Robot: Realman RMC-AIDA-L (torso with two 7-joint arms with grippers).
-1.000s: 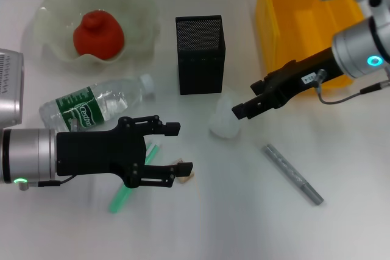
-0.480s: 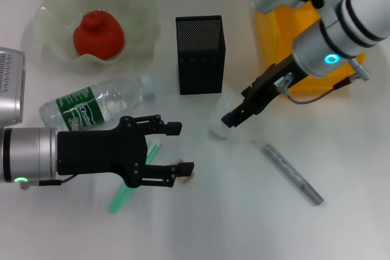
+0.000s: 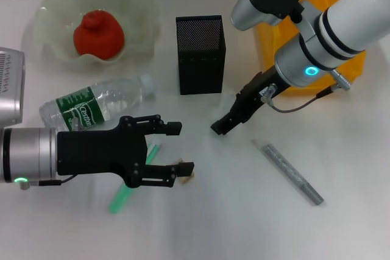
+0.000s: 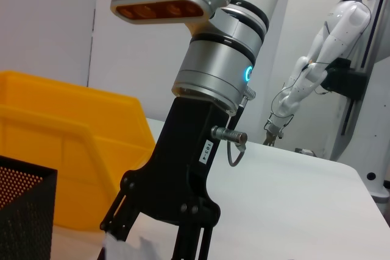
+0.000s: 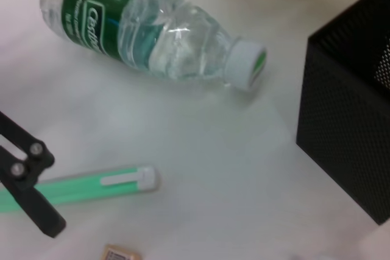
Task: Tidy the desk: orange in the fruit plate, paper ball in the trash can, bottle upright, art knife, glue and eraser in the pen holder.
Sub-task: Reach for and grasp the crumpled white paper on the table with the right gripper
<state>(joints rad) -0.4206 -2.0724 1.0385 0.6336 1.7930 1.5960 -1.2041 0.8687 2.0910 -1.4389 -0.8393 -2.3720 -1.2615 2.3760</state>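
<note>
Head view: we find our right gripper (image 3: 220, 127) lowered over the crumpled white paper ball (image 4: 131, 249), its grip indeterminate. The bright yellow rectangular trash can (image 3: 304, 10) lies behind it; our left gripper (image 3: 183, 148) hangs wide open.

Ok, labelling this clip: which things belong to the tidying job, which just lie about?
Job: red-orange orange, pale-green scalloped plate, clear plastic bottle, black mesh pen holder, yellow bin, mint-green glue stick, beige eraser block, grey metal stick, crumpled white paper ball.
Lying about: white humanoid robot, background.
</note>
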